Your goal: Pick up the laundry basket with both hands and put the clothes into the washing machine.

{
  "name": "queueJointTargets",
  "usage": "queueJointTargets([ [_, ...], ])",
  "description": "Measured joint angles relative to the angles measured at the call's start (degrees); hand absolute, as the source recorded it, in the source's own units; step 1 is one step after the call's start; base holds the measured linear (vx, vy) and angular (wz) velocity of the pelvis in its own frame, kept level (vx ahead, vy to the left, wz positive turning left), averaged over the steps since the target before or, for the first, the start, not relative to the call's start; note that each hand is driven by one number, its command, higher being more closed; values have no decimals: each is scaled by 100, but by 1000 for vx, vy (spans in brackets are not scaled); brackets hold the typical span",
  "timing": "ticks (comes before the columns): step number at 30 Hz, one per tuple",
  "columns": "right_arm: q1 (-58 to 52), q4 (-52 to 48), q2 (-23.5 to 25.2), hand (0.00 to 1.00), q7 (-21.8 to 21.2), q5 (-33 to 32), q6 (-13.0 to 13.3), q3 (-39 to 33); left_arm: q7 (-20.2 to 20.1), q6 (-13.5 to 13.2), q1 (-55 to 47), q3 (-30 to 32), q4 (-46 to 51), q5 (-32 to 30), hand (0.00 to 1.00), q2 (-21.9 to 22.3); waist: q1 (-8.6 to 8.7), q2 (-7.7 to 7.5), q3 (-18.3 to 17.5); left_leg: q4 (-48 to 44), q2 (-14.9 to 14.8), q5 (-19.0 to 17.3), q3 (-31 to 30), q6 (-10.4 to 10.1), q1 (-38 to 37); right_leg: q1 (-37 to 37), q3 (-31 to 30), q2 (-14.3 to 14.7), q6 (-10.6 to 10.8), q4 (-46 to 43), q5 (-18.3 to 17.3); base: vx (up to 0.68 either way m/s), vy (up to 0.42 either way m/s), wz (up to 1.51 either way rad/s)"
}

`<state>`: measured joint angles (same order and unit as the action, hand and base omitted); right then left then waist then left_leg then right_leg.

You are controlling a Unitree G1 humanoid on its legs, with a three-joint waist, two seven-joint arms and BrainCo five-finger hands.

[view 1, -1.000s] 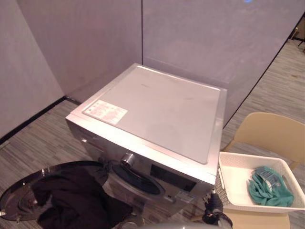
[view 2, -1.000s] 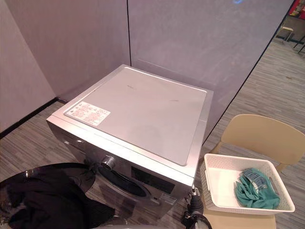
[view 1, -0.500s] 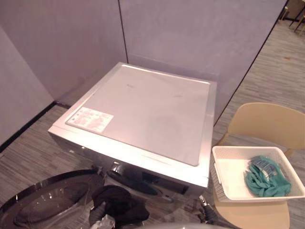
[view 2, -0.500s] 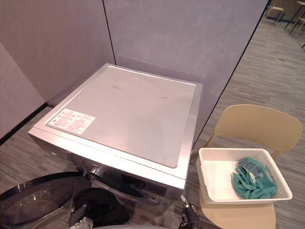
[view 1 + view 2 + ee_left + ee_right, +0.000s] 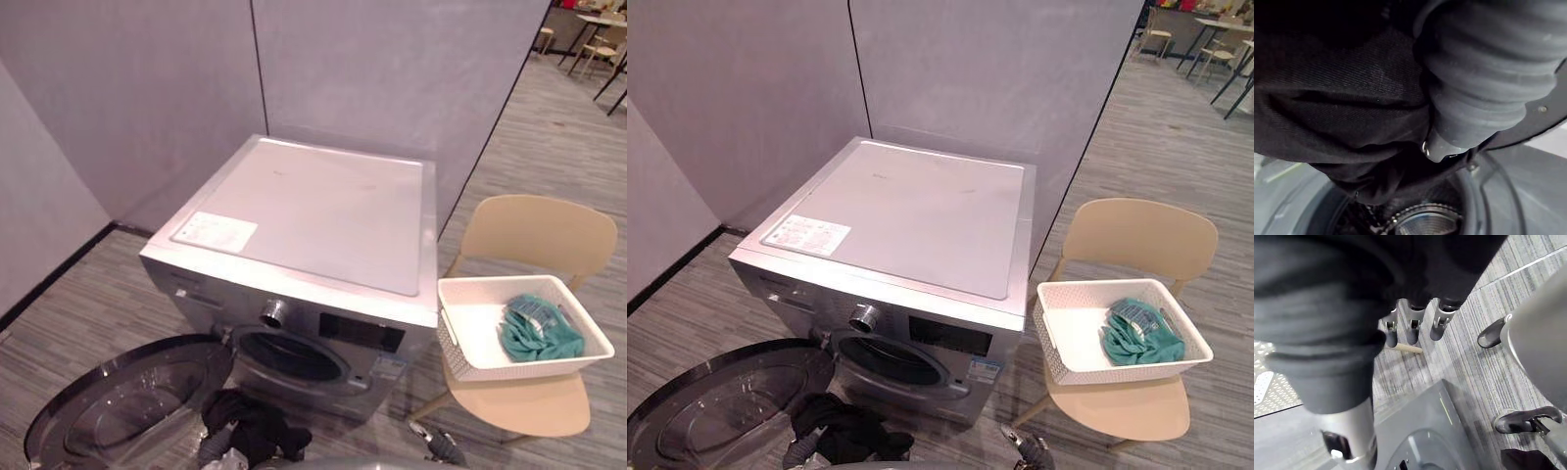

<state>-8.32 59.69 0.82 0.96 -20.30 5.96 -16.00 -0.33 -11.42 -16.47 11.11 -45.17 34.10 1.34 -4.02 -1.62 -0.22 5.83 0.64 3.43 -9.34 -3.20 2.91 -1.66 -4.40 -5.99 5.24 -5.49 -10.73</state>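
Black cloth [image 5: 250,436] drapes my left hand [image 5: 217,453], its fingers hidden so I cannot tell their hold, and I should lift it to twelve o'clock, deep into the drum [image 5: 289,356] of the washing machine [image 5: 323,206], while teal clothes [image 5: 539,331] lie in the basket [image 5: 490,364] at three o'clock and my right hand [image 5: 1411,330] hangs with fingers straight and empty.

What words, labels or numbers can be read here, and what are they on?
White sticker on the washer's top: print too small to read.
Small sticker on the washer's front, lower corner: too small to read.
Dark panel beside the knob: nothing legible.
Patterned patch on the teal cloth in the basket: blurred, unreadable.
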Motion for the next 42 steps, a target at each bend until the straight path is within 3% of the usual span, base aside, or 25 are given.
queueJointTargets([
  [4, -44, 171, -35, 0, -11, 3, 9, -118, -90, 110, 146, -228, -268, 0, 100, -160, 15, -11, 0, -3, 33, 0, -8, 0, 110, 44, 177, -55, -45, 13, -21, 86, -9, 18],
  [8, -31, 301, -153, 0, -18, 21, -9, -124, -97, 124, 265, -354, -258, 10, 100, -234, 47, -26, 74, -305, 143, 256, -465, 18, 305, -122, 937, -105, -21, -42, 56, 145, -75, 64],
  [10, 136, 336, -294, 0, -15, 21, -19, -128, -94, 137, 330, -452, -139, 21, 100, -236, 53, 120, 217, -1062, 186, 258, -569, 31, 758, 42, 1299, -64, -83, -591, 95, 15, -53, 77],
  [11, 377, 290, -503, 0, -19, 20, -13, -147, -95, 160, 412, -468, -37, 84, 100, -33, 21, 538, 460, -1286, -93, 313, -575, -13, 840, 621, 1559, 212, -268, -1393, -59, -95, -20, 28],
  [12, 416, 289, -527, 0, -11, 19, -8, -180, -95, 163, 403, -393, 59, 128, 100, -25, 24, 497, 452, -1426, -11, 177, -746, -194, 862, 735, 1553, 212, -309, -926, -38, -60, -31, 14],
  [13, 421, 140, -425, 0, -10, 16, 42, -172, -78, 160, 373, -358, 275, 136, 100, -118, 5, 137, 555, -3296, 81, -836, -155, 376, 1195, 914, 1629, -168, -426, -772, 599, -3, -46, 5],
  [14, 379, 31, -545, 0, 4, 16, 40, -162, -87, 215, 383, -429, 302, 131, 100, -74, -1, 352, 555, -4652, -392, -1319, -119, 232, 1250, 904, 1728, 28, -504, -1024, 555, 40, -47, -11],
  [16, 370, 26, -595, 0, 0, 16, 14, -154, -92, 221, 365, -525, 322, 133, 100, -73, 26, 268, 510, -5216, -795, -1364, -182, 145, 1013, 936, 1665, 26, -516, -1051, 512, -51, -11, -18],
  [17, 349, 23, -592, 0, 3, 15, 27, -195, -93, 222, 429, -652, 323, 134, 100, -76, 167, 231, 458, -5187, -1086, -1351, -349, 122, 847, 1047, 1672, -5, -478, -1098, 536, -67, 48, 1],
  [19, 356, 147, -648, 0, 9, 13, 15, -332, -93, 235, 451, -827, 304, 134, 100, -59, 316, 341, 312, -4328, -1507, -1225, -558, -84, 432, 1438, 1662, 7, -381, -1270, 577, -102, 191, 5],
  [21, 322, 379, -698, 0, 14, 10, -62, -393, -92, 303, 549, -892, 272, 135, 100, -60, 376, 482, 223, -2565, -1715, -1480, -201, -661, -245, 1834, 1601, -148, -134, -1439, 716, -154, 347, 15],
  [23, 194, 476, -606, 0, 22, -9, -140, -438, -93, 322, 538, -924, 271, 134, 100, -122, 501, 392, 217, -1831, -1521, -1646, -49, -688, -490, 1797, 1678, -445, 97, -1244, 993, -174, 347, 46],
  [25, 77, 478, -556, 0, 12, -15, -205, -505, -97, 331, 483, -952, 268, 130, 100, -172, 459, 371, 220, -1398, -1265, -1872, 246, -685, -769, 1694, 1509, -674, 294, -925, 1353, -216, 399, -6],
  [26, 74, 450, -479, 0, 12, 6, -226, -480, -97, 331, 368, -947, 262, 125, 100, -270, 391, 204, 225, -1399, -939, -1885, 461, -625, -826, 1628, 1268, -876, 274, -603, 1674, -288, 387, -64],
  [27, 3, 338, -413, 0, 0, 7, -224, -437, -96, 330, 240, -913, 264, 121, 100, -357, 320, 163, 229, -1590, -802, -1973, 669, -456, -833, 1468, 1179, -959, 104, -207, 1912, -302, 350, -75],
  [28, -31, 280, -389, 0, 2, 9, -227, -377, -96, 326, 191, -889, 269, 120, 100, -422, 276, 36, 190, -1709, -730, -2039, 780, -354, -830, 1384, 1183, -1010, 29, -40, 1930, -313, 276, -84],
  [29, -58, 179, -346, 0, -1, 9, -230, -318, -96, 328, 72, -846, 272, 119, 100, -505, 186, 45, 198, -1888, -688, -2129, 1001, -226, -817, 1293, 1311, -1036, 39, 215, 1627, -304, 240, -90],
  [30, -16, 153, -347, 0, -4, 12, -227, -266, -96, 315, 11, -804, 291, 119, 100, -494, 161, 141, 177, -1944, -790, -2142, 1178, -198, -805, 1306, 1611, -1021, -132, 179, 1444, -284, 206, -79],
  [32, -26, 35, -351, 0, -4, 15, -224, -96, -98, 322, -1, -831, 288, 122, 100, -482, 241, 139, 181, -2047, -945, -2123, 1242, -216, -720, 1367, 1747, -930, -117, -1005, 1393, -147, 64, -24],
  [33, -46, 17, -340, 0, -7, 15, -224, -87, -99, 327, 2, -842, 283, 121, 100, -465, 250, 124, 171, -2065, -984, -2113, 1253, -230, -704, 1339, 1716, -871, -52, -1418, 1165, -84, -38, -9],
  [34, -74, 5, -317, 0, -17, 5, -221, -83, -101, 333, 27, -887, 285, 121, 100, -396, 221, 118, 174, -2093, -1050, -2072, 1263, -276, -631, 1360, 1600, -772, -7, -2275, 403, -54, -79, -4],
  [36, -136, -36, -302, 0, -20, 8, -209, -96, -114, 336, 25, -936, 285, 122, 100, -325, 284, 64, 151, -2072, -1022, -2010, 1188, -355, -564, 1340, 1397, -705, 219, -2988, -130, -43, -180, 11],
  [37, -214, -27, -334, 0, -61, 5, -198, -106, -172, 348, 31, -926, 241, 121, 100, -345, 291, 4, 70, -1942, -976, -1946, 1068, -410, -521, 1304, 1377, -606, 361, -2717, -252, -21, -211, 14],
  [40, -213, 77, -478, 0, -102, 10, -190, -99, -227, 372, 54, -1088, 203, 121, 100, -284, 272, 216, -109, -1609, -969, -1670, 942, -262, -362, 1067, 1430, -438, 258, -1692, -246, -11, -123, 6],
  [42, -209, 256, -648, 0, -107, 19, -204, -101, -227, 374, 173, -1112, 163, 122, 100, -193, 289, 327, -159, -1230, -964, -1237, 925, -187, -316, 997, 1526, -372, 222, -1118, 133, -20, -48, 12],
])
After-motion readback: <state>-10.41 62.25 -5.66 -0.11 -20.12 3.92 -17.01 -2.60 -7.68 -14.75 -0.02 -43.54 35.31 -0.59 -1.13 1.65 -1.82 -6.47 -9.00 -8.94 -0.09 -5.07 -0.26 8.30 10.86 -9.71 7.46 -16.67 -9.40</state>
